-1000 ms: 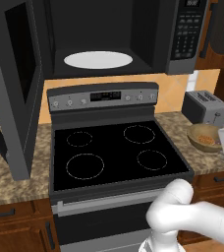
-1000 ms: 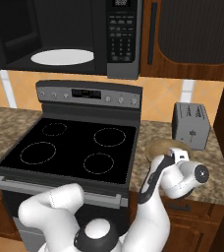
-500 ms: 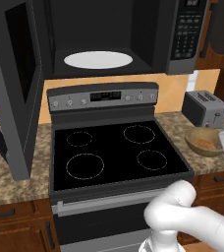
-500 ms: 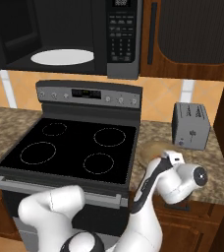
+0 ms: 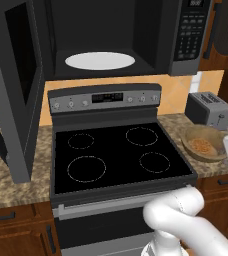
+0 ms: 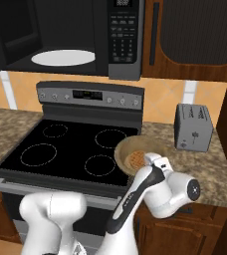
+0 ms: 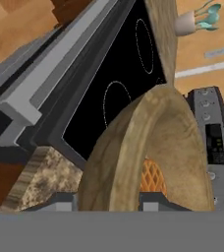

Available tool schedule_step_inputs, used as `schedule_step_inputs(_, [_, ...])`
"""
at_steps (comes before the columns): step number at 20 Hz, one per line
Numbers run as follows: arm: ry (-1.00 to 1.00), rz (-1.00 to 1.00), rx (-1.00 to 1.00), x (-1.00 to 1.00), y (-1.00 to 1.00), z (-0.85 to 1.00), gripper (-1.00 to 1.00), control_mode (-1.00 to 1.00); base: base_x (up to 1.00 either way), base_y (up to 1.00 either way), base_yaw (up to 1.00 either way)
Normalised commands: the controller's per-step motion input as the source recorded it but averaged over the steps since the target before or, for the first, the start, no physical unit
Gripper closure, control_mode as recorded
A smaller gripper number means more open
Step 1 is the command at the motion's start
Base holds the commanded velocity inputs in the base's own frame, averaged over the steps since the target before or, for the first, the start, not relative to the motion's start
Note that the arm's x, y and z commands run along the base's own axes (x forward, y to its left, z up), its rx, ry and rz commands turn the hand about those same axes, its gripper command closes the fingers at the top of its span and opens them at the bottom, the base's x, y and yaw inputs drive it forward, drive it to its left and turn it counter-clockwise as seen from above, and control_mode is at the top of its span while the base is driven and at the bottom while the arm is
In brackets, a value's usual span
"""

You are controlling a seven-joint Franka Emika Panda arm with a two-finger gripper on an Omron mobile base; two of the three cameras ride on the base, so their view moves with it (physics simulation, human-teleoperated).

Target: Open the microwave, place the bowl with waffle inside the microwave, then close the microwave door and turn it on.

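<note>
The microwave [image 5: 151,30] hangs over the stove with its microwave door [image 5: 16,90] swung wide open to the left. Its white turntable plate [image 5: 100,60] lies bare inside. The brown bowl [image 6: 128,149] is at the stove's right edge, with the grid-patterned waffle [image 6: 135,159] in it. My gripper [image 6: 150,160] is shut on the bowl's near rim. In the hand view the gripper [image 7: 109,203] straddles the thick wooden rim, and the waffle [image 7: 152,177] shows just beyond it. From the left base view the bowl [image 5: 203,144] sits beside my white hand at the right edge.
The black-topped stove [image 5: 116,155] lies below the microwave, its control panel [image 5: 103,99] at the back. A grey toaster [image 6: 193,127] stands on the granite counter [image 6: 212,174] behind the bowl. A cup of teal utensils [image 7: 190,22] stands past the stove's far side.
The bowl and my gripper have shifted a little left, toward the stove's right edge. The grip has stayed shut on the rim. The microwave door has not moved.
</note>
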Motion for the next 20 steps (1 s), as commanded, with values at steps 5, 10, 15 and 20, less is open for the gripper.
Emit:
schedule_step_inputs(5, [-0.14,0.20,0.00,-0.46,0.46,0.81,1.00,-1.00,0.00,0.00,0.00])
schedule_step_inputs(10, [-0.21,0.20,0.00,-0.41,0.36,0.92,1.00,-1.00,0.00,0.00,0.00])
schedule_step_inputs(15, [-0.13,0.15,0.00,-0.14,0.65,0.83,1.00,-1.00,0.00,0.00,0.00])
schedule_step_inputs(20, [-0.01,0.05,0.00,0.10,0.97,0.69,1.00,-1.00,0.00,0.00,0.00])
